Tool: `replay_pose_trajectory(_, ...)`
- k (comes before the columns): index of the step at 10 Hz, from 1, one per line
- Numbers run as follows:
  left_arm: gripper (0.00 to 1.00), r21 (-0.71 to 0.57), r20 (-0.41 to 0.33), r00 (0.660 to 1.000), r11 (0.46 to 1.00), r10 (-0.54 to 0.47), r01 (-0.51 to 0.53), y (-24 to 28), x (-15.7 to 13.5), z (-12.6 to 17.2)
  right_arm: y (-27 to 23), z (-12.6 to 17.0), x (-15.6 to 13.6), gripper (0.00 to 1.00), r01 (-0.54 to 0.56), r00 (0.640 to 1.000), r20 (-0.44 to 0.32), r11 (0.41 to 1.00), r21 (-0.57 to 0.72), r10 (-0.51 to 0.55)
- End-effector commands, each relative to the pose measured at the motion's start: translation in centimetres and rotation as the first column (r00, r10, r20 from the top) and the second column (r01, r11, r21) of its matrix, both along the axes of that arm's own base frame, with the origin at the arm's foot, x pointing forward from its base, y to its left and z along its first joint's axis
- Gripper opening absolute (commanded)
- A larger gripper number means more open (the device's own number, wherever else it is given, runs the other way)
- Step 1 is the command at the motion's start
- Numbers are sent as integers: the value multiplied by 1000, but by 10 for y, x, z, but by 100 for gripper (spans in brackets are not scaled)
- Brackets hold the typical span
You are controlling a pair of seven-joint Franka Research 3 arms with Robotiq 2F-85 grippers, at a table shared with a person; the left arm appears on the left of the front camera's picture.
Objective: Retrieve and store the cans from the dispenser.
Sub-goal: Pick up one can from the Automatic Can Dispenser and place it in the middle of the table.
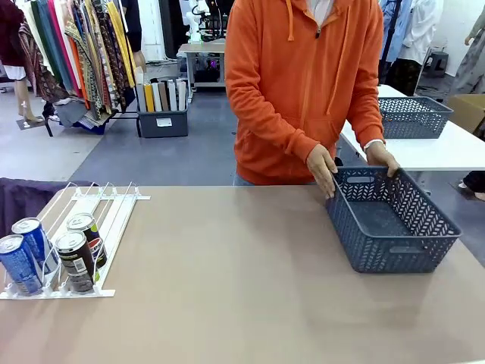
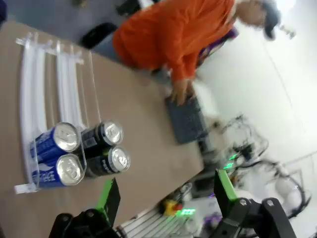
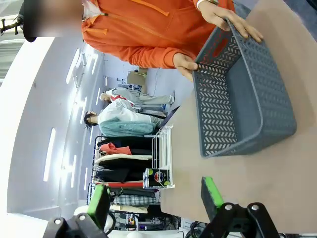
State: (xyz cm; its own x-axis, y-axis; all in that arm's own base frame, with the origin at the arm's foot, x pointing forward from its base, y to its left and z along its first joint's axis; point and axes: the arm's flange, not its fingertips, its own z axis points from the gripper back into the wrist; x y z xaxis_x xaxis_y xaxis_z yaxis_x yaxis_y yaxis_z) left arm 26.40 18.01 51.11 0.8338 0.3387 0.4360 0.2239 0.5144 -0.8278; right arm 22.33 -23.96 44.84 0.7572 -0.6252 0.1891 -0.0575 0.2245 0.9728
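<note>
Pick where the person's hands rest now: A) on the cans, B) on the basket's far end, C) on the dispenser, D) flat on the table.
B: both hands hold the far end of the basket, well away from the cans standing in the dispenser.

A dark grey lattice basket (image 1: 377,244) stands on the tan table (image 1: 227,280).

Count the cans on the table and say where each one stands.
4, all at the near end of the dispenser: front blue can and rear blue can in the left lane, front black can and rear black can in the lane beside it. None seems hidden.
</note>
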Motion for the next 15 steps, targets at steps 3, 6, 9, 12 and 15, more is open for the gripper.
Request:
replay_pose_trajectory(3, 100, 598, -296, 897, 669, -327, 441, -131, 63, 47, -1, 1, -2, 100, -9, 1000, 4, 1000, 3, 9)
replay_pose_trajectory(6, 100, 694, -490, 838, 475, -239, 541, -190, 89, 24, -1, 1, -2, 100, -9, 1000, 4, 1000, 3, 9)
replay_pose_trajectory(9, 100, 710, -485, 857, 493, -175, 503, -219, 103, 4, -1, 1, -2, 100, -9, 1000, 4, 1000, 3, 9)
replay_pose_trajectory(12, 100, 698, -516, 829, 456, -215, 552, -222, 98, 0, -1, 1, -2, 100, -9, 1000, 4, 1000, 3, 9)
replay_pose_trajectory(15, 100, 741, -482, 876, 538, 9, 402, -228, 112, -19, -1, 1, -2, 100, -9, 1000, 4, 1000, 3, 9)
